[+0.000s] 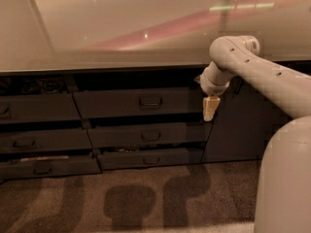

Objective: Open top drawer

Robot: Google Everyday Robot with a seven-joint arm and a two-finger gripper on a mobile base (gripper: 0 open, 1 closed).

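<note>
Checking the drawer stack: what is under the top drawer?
Two shallower drawers, the middle drawer and the bottom drawer, then floor. Their insides are hidden behind their fronts. The gripper hangs beside the top drawer's right end.

Six drawers (131,103), one tool (208,115) beside them

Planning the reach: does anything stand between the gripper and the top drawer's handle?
Nothing visible does. The gripper hangs, pointing down, by the right end of the top drawer, and only plain drawer front lies between it and the handle.
</note>
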